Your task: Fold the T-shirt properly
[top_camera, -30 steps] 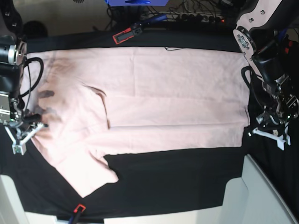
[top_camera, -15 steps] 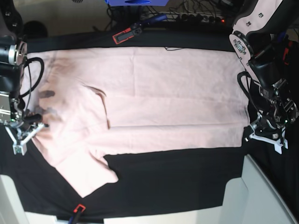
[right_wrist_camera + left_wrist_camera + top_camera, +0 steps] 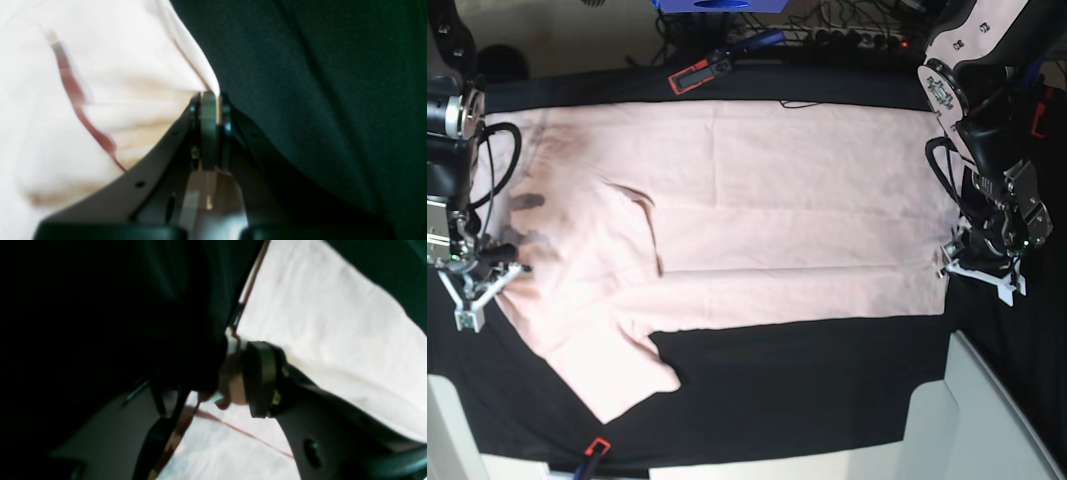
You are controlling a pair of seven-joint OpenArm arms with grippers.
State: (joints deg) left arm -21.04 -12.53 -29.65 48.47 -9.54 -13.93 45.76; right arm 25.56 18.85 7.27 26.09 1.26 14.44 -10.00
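At the 9 o'clock edge of the base view the right tool (image 3: 477,283) sits low on the black cloth (image 3: 807,380) that covers the desk, right at the shoulder edge of the T-shirt (image 3: 757,215). Its wrist view shows the two fingers pressed together, with a thin peak of pale pink fabric (image 3: 186,60) pinched between their tips; dark cloth fills the 3 o'clock half of that view.

The T-shirt lies partly folded across the middle of the black cloth, plain side up, its length running from 9 to 3 o'clock. A sleeve (image 3: 622,365) sticks out toward 7 o'clock, and faint dark shapes show through the fabric near the 9 o'clock end. Long creases run along the body. A small red-and-black device (image 3: 692,76) rests on the cloth at about 11 o'clock, just beyond the shirt's far edge, and another red-tipped item (image 3: 593,449) lies at 7 o'clock near the desk edge.

At 3 o'clock the left tool (image 3: 975,264) is down at the hem corner of the shirt. Its wrist view is dark and blurred: one finger (image 3: 263,376) lies over the pale fabric and hem seam, the fingers appear spread, and no cloth is visibly clamped.
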